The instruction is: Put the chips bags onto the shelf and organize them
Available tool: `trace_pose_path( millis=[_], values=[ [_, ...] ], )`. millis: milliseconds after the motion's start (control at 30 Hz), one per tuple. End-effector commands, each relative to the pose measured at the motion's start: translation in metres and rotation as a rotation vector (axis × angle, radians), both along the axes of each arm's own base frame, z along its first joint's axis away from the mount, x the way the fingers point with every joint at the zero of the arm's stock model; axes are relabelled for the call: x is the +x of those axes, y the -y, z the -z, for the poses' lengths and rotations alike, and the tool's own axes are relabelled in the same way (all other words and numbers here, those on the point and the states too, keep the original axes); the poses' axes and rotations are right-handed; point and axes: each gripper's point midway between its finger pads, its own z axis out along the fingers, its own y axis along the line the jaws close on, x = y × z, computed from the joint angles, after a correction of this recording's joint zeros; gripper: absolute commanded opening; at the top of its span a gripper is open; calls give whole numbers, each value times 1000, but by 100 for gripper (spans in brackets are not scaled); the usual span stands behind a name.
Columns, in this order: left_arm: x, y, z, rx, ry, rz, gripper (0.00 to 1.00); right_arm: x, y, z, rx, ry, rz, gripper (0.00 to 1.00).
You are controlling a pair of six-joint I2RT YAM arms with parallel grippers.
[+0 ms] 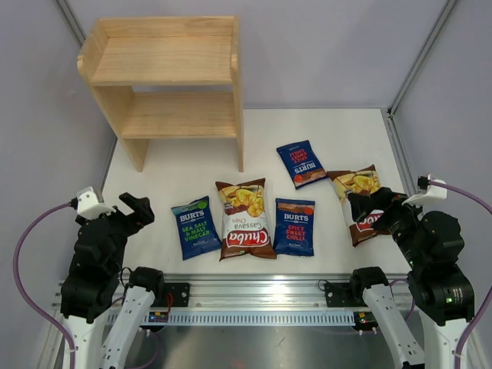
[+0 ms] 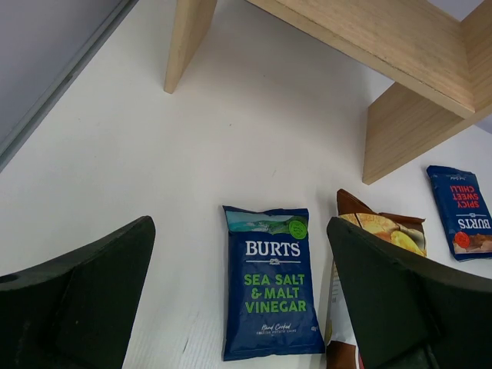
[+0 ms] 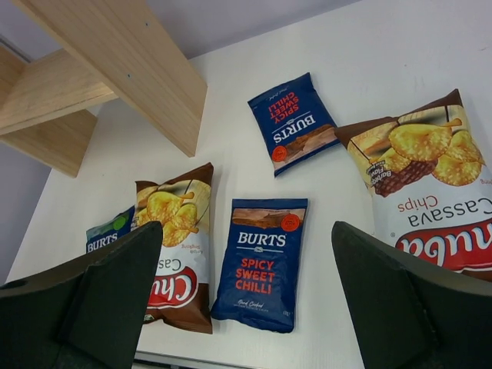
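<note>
while the five chips bags (image 1: pixel 246 219) lie flat and apart across the lower middle, likely for single picks, the shelf (image 1: pixel 165 77) at upper left holds none.
both arms sit folded at the bottom corners: left gripper (image 1: pixel 136 211) beside the sea salt bag (image 1: pixel 195 227), right gripper (image 1: pixel 369 206) above a chuba bag (image 1: pixel 358 186), each spread wide, gripping nothing.

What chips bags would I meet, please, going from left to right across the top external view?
Sea Salt & Malt Vinegar Burts bag → middle Chuba bag → near Spicy Sweet Chilli Burts bag → far Spicy Sweet Chilli Burts bag → right Chuba bag.
</note>
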Motion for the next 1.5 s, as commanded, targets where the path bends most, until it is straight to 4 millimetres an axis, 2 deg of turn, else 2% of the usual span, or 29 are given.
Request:
trace_pose_path(
  millis=[0, 100, 167, 200, 233, 267, 300, 333, 400, 500, 600, 667, 700, 733, 767, 867, 967, 1033, 1100, 1133, 1200, 1233, 1267, 1300, 1333, 1367, 1400, 1433, 1467],
  values=[
    [4, -5, -2, -12, 14, -40, 99, 4, -10, -7, 15, 38, -52, 100],
    [3, -5, -1, -24, 16, -45, 99, 8, -30, -2, 46, 28, -157, 99],
    [2, -5, -1, -27, 17, -46, 99, 9, -46, -12, 120, 62, -230, 100],
    [1, -6, -2, -30, 20, -56, 99, 11, -53, -6, 143, 62, -264, 100],
    [1, -7, -1, -32, 20, -63, 99, 12, -63, -25, 211, 136, -309, 99],
    [0, -9, -1, -33, 21, -71, 99, 1, -80, -31, 253, 165, -428, 99],
    [-1, -9, -1, -35, 26, -71, 99, 4, -90, -23, 290, 157, -480, 99],
    [-1, -9, -2, -35, 28, -71, 99, 9, -99, -37, 364, 180, -529, 99],
    [-2, -8, -4, -35, 41, -64, 99, 12, -116, -36, 405, 165, -651, 99],
    [-1, -7, -4, -30, 50, -52, 99, 33, -125, -22, 460, 71, -682, 99],
    [-1, -5, -6, -26, 57, -38, 99, 49, -136, -23, 478, 50, -701, 99],
    [0, -3, -5, -24, 52, -24, 99, 55, -157, -7, 445, -33, -718, 99],
    [1, 0, -6, -26, 54, -8, 99, 56, -164, -16, 415, -26, -716, 99],
    [3, 4, -7, -17, 51, 19, 99, 61, -170, 4, 359, -99, -695, 99],
    [10, 15, -3, -20, 12, 70, 99, 58, -184, 3, 323, -98, -692, 99],
    [17, 34, 8, -107, -99, 127, 99, 57, -196, 20, 258, -137, -657, 100],
    [37, 66, 42, -218, -250, 217, 99, 54, -203, 30, 239, -165, -668, 100],
    [53, 76, 72, -268, -320, 212, 99, 47, -208, 32, 241, -177, -699, 100],
    [62, 77, 87, -281, -342, 195, 99, 40, -210, 35, 231, -191, -720, 99],
    [62, 75, 103, -295, -378, 165, 99, 39, -210, 37, 219, -197, -721, 99],
    [62, 67, 112, -298, -381, 109, 99, 38, -211, 39, 196, -206, -723, 99],
    [59, 63, 112, -314, -361, 77, 99, 38, -219, 46, 179, -236, -741, 97],
    [56, 52, 117, -299, -352, 18, 99, 40, -224, 44, 169, -238, -744, 95],
    [49, 47, 119, -299, -354, -12, 99, 41, -231, 46, 155, -245, -753, 93],
    [45, 41, 117, -300, -337, -46, 99, 40, -249, 62, 110, -289, -784, 92],
    [39, 32, 105, -292, -280, -76, 99, 46, -259, 56, 91, -270, -763, 90],
    [33, 29, 105, -284, -282, -87, 99, 48, -271, 58, 75, -270, -769, 89],
    [31, 30, 100, -296, -263, -82, 99, 49, -293, 80, 25, -314, -779, 88],
    [29, 33, 88, -313, -230, -54, 99, 54, -306, 72, 23, -293, -777, 85]
  ],
)
